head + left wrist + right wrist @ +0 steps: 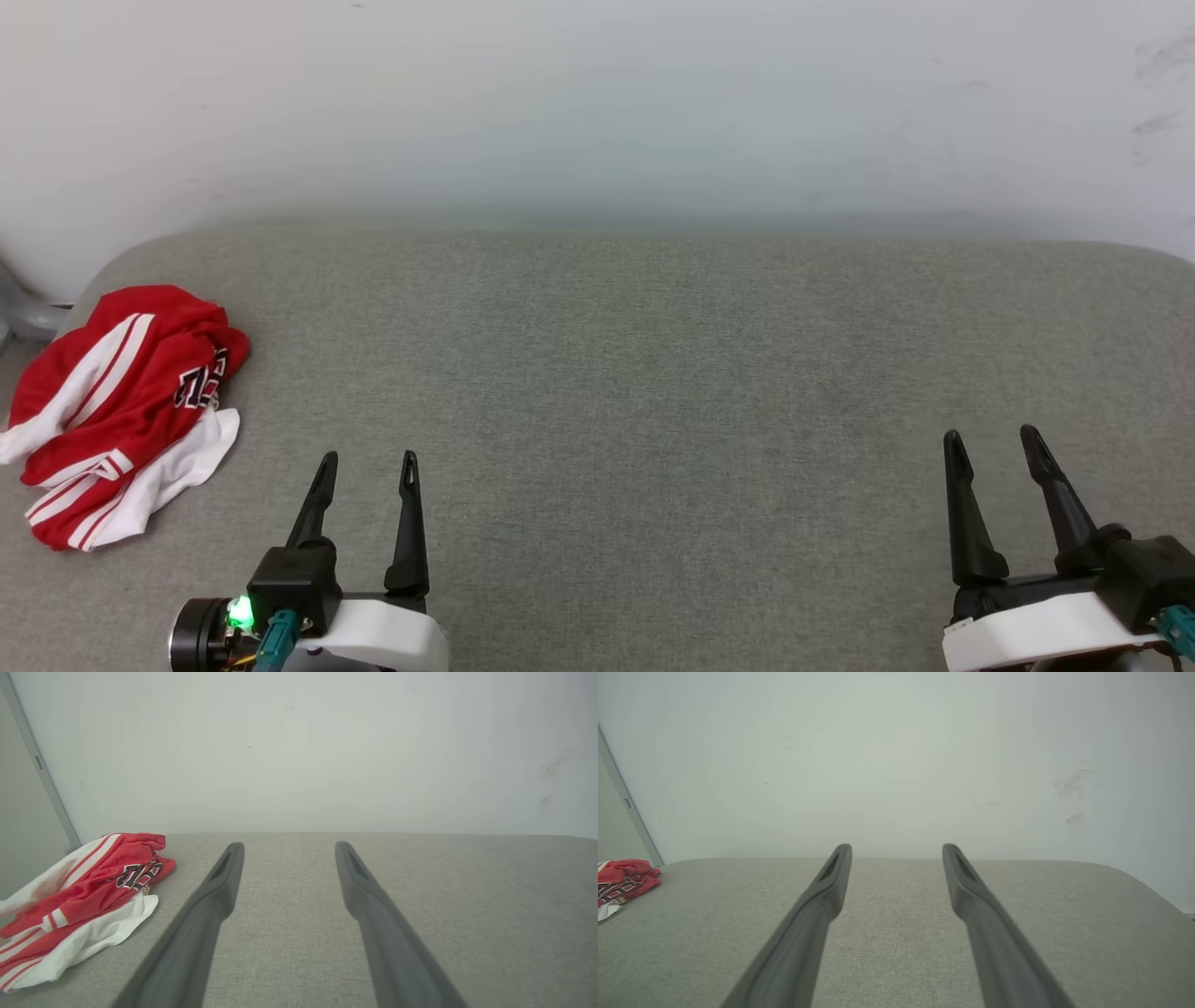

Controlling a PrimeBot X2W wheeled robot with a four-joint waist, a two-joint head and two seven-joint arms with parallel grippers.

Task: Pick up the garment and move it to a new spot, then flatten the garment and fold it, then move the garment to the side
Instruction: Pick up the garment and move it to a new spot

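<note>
1. Shirt (121, 411) is bunched up at the worktop's (653, 373) far-left corner. It's red with white striped sleeves.
2. The black, white-outlined lettering (199, 381) is too crumpled to read.
3. Left gripper (369, 457) and right gripper (991, 432) are both spread wide with nothing in them, at the near edge. The left one is near the shirt, not touching.
4. Worktop is grey woven fabric with rounded corners. White wall (597, 112) behind, a few scuffs (1158, 121) on the right.

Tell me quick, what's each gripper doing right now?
Left gripper: open, holding nothing; the garment lies apart on its left.
Right gripper: open, holding nothing.
</note>
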